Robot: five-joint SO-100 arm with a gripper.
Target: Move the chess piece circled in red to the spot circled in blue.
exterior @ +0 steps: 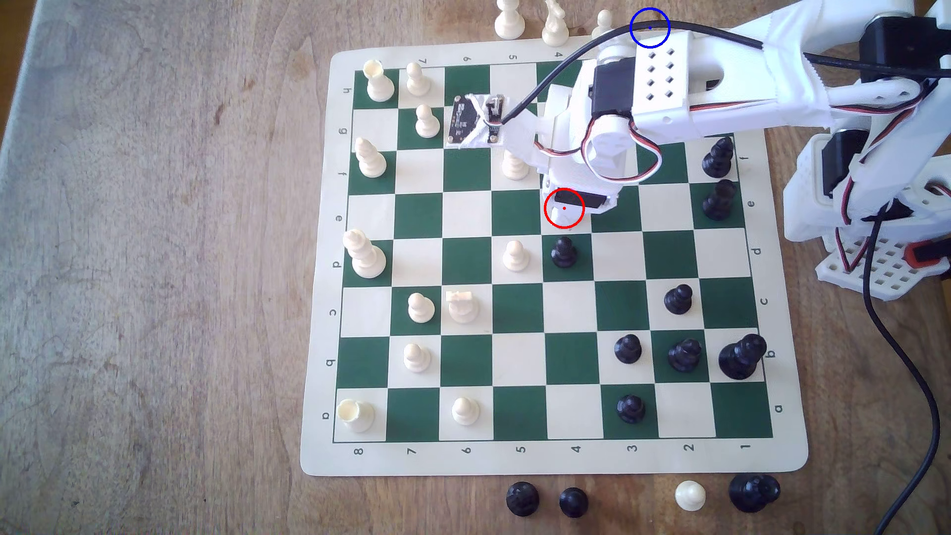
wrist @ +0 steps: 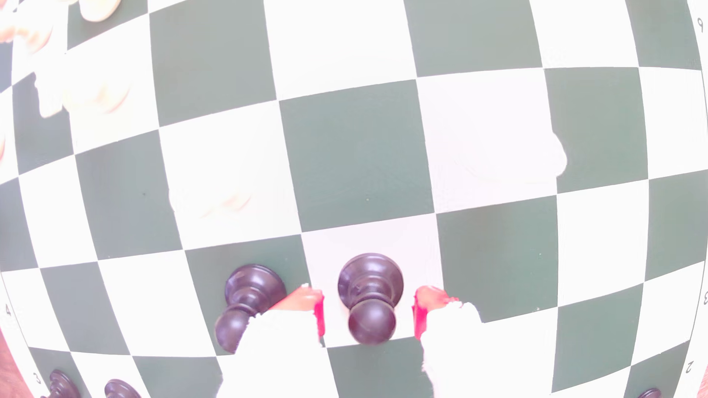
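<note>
Exterior view: gripper (exterior: 564, 212) down over the board (exterior: 520, 458) at e4, inside the red ring; pawn itself hidden under the arm (exterior: 664, 87). Second black pawn (exterior: 564, 252) one square off at d4, toward the bottom of the exterior view. Blue ring (exterior: 649, 28) off the board, on bare wood table (exterior: 154, 257) past the h edge, partly crossed by the black cable (exterior: 720, 32). White pieces beside it to the exterior view's left.

Wrist view: pawn (wrist: 371, 298) upright on a white square, standing between the two red-padded fingers (wrist: 318, 312), roughly centred in the gap. Jaws released, daylight visible on both sides, no contact. Axis vertical, ball head level with the pads. Neighbour pawn (wrist: 245, 302) just outside one finger, close to touching its outer face.

Judgement: grasp not yet made; closing squarely should take the collar or head. Risk: outer finger nudging the neighbour. Flat mat, glossy piece, little room on that side.
</note>
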